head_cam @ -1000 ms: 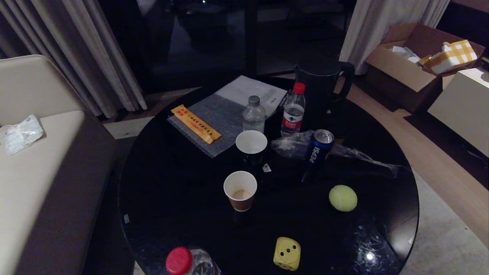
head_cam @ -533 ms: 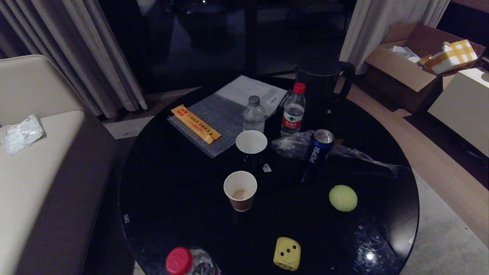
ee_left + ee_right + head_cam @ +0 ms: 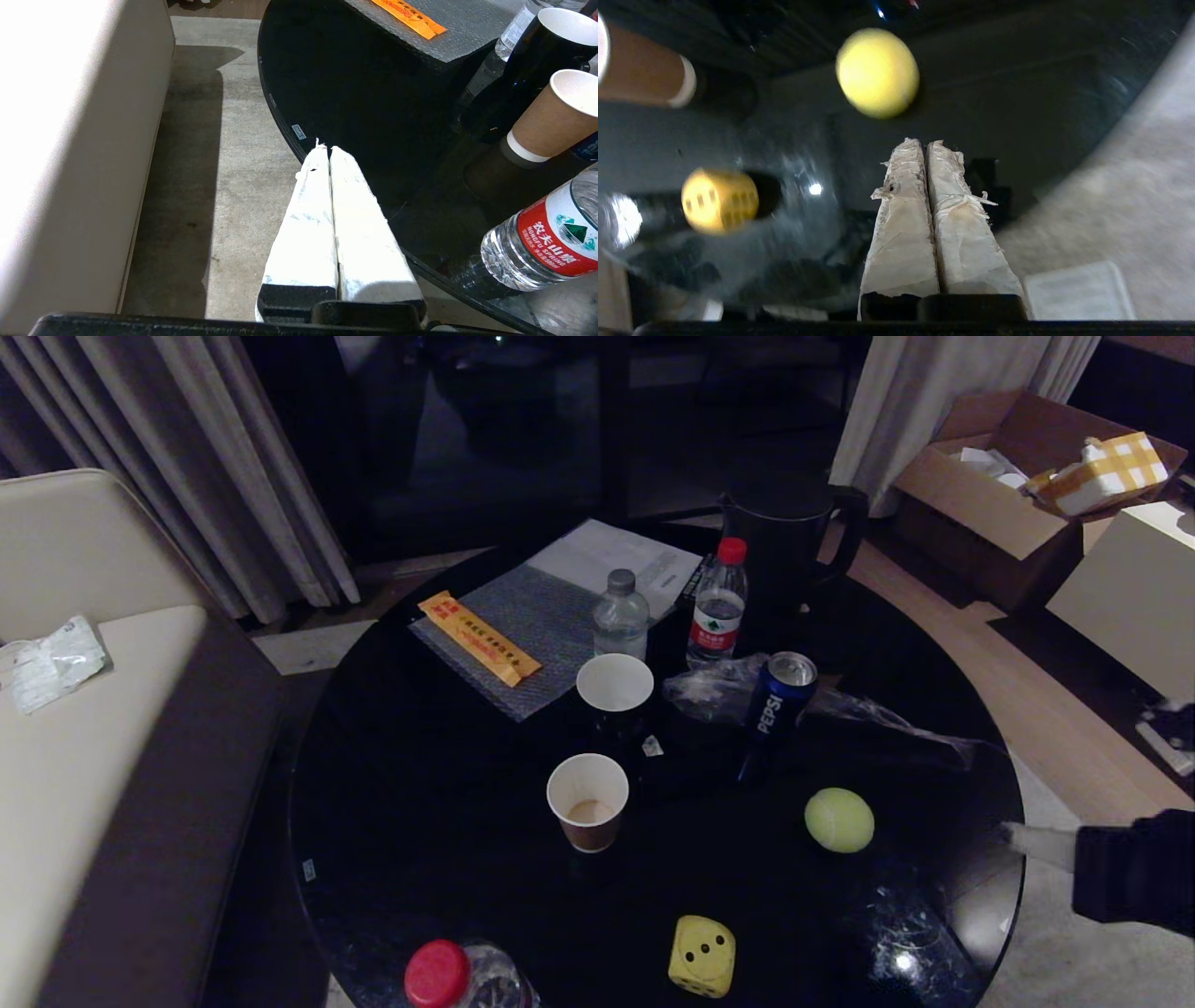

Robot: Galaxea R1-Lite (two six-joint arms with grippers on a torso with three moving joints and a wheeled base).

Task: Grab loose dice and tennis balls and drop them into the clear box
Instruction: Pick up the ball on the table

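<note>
A yellow-green tennis ball (image 3: 839, 819) lies on the right side of the round black table (image 3: 448, 859). A pale yellow die (image 3: 701, 956) with black pips sits near the front edge. My right gripper (image 3: 1010, 833) reaches in from the right, shut and empty, its white tips at the table's right rim, a little short of the ball. In the right wrist view the tennis ball (image 3: 877, 72) lies ahead of the right gripper (image 3: 923, 142) and the die (image 3: 720, 199) off to one side. My left gripper (image 3: 324, 148) is shut and empty beside the table's left edge. The clear box is out of view.
Two cups (image 3: 587, 800) (image 3: 613, 686), a Pepsi can (image 3: 780, 695), water bottles (image 3: 716, 607) (image 3: 620, 616), crumpled plastic wrap (image 3: 719, 691) and a dark kettle (image 3: 784, 537) crowd the table's middle and back. A red-capped bottle (image 3: 448, 975) stands at the front. A sofa (image 3: 93, 756) is on the left.
My right arm has come into the head view from the right edge, its shut fingertips now at the table's right rim. The ball, die and left arm have not moved.
</note>
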